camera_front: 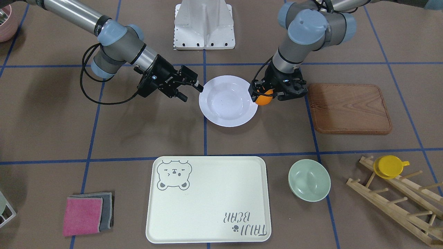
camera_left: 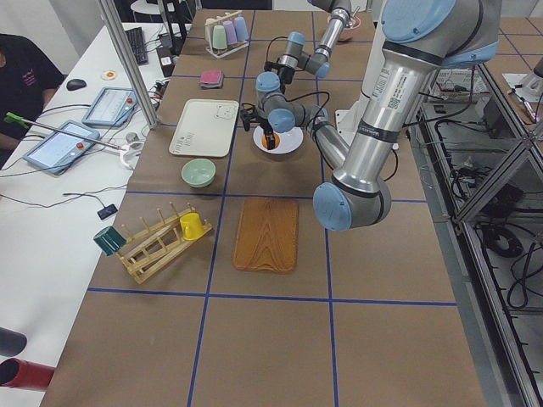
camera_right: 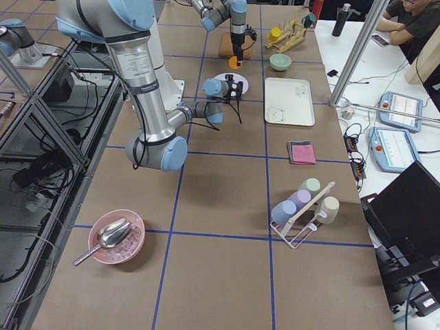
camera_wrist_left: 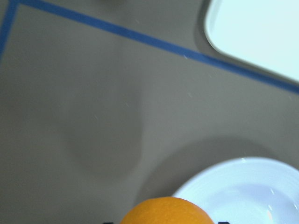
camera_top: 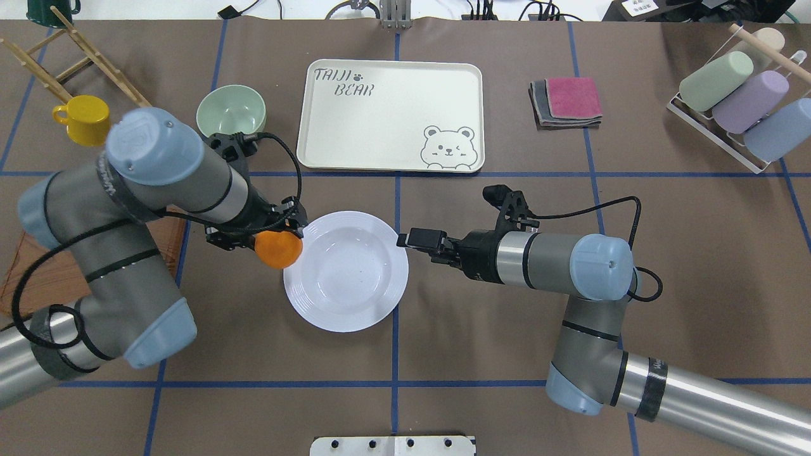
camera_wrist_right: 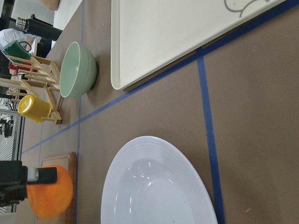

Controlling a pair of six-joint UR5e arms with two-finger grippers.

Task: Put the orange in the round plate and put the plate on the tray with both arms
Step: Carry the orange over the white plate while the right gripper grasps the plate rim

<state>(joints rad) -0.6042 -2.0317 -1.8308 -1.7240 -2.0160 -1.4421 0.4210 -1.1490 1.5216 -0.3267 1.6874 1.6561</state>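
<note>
- My silver-and-grey jointed left arm (camera_top: 146,209) with light-blue joint caps looms closest under the overhead camera. It bends in towards the middle of the table.
- The large cream rectangular tray with the bear drawing (camera_top: 393,114) lies forward of both my pincers, beyond the plate. Its long axis runs side to side, and nothing sits on it.
- The glossy white round deep plate with the ridged rim (camera_top: 345,278) sits on the table between my two pincers, and it holds nothing yet.
- My black two-finger right pincer (camera_front: 192,92) has its fingers apart around nothing, with one tip right at the plate's rim on my right side. I cannot tell if it touches.
- My black left pincer (camera_front: 264,94) is clamped on the small round bright-orange fruit, the orange (camera_front: 263,99). It holds the orange off the table, just outside the rim on my left side.
- The plate's hollow lies to the right of this pincer, so I judge a short sideways carry comes before release. The left arm is the one to make it.
</note>
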